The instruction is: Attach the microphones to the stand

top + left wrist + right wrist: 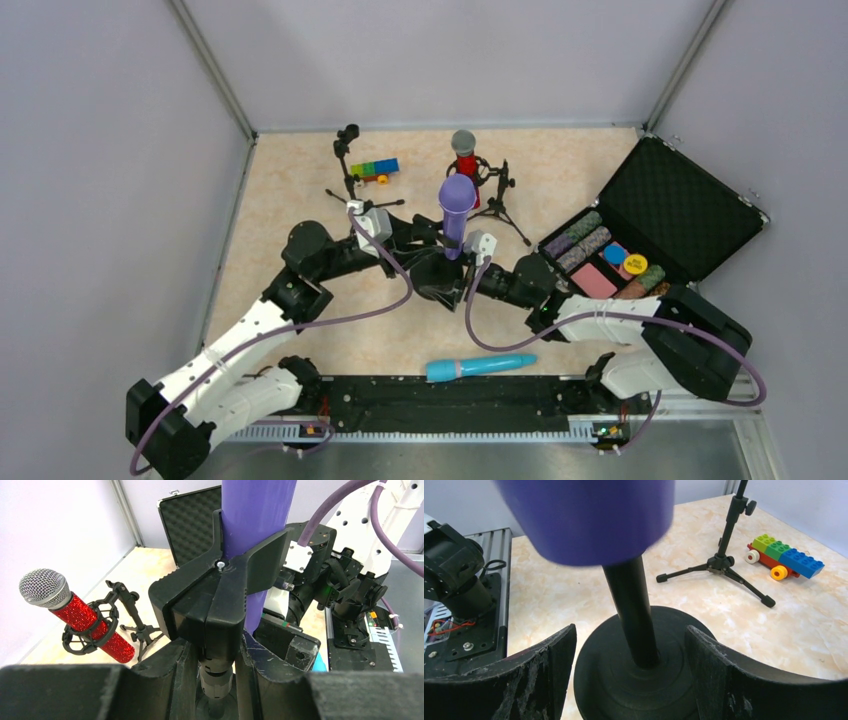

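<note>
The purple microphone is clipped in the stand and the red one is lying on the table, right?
No. The red microphone sits in a tripod holder, as the left wrist view shows. The purple microphone is clipped in the stand.

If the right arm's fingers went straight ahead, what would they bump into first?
Probably the stand's black pole, which stands between the right fingers; its round base sits below.

No text, brand, number or sign can be read in any view. A yellow disc (635, 264) in the open case (690, 215) carries small dark marks that may be print, but they are too small to make out. A green light glows on an arm, showing no figure.
</note>
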You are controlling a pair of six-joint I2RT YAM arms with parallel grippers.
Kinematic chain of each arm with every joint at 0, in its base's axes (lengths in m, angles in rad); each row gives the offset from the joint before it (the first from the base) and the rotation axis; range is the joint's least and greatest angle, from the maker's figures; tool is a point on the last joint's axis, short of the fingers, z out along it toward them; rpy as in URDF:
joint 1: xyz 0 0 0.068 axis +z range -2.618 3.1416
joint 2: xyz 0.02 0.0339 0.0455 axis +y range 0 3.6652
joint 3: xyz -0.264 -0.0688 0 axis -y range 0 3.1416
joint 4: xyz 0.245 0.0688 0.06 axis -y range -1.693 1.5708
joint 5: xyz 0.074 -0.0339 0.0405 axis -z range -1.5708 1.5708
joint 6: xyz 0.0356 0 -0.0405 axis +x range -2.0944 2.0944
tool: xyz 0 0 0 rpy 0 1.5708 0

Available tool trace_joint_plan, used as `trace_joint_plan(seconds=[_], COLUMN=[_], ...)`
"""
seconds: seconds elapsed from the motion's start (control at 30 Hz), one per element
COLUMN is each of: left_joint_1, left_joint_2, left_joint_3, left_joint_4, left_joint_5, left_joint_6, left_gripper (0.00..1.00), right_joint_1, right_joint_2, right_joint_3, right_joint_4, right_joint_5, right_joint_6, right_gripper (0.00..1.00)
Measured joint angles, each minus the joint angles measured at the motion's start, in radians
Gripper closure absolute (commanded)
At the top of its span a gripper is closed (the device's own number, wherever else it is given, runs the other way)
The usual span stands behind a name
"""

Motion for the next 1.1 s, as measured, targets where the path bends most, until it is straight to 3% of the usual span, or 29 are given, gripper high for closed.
trace_joint_plan(seconds=[1.1], left_joint_1=[-0.003], left_joint_2=[0.016], left_joint_3=[0.062], left_joint_4=[-0.002], left_joint_5=[-0.057], left_joint_6=[-0.064], left_gripper=[1.00], right_joint_1=[0.000], right_joint_2=[0.124], right_joint_3=[-0.034], right_joint_4=[0.191], right_joint_5=[0.073], right_joint_6=[-0.052], right_gripper=[0.23])
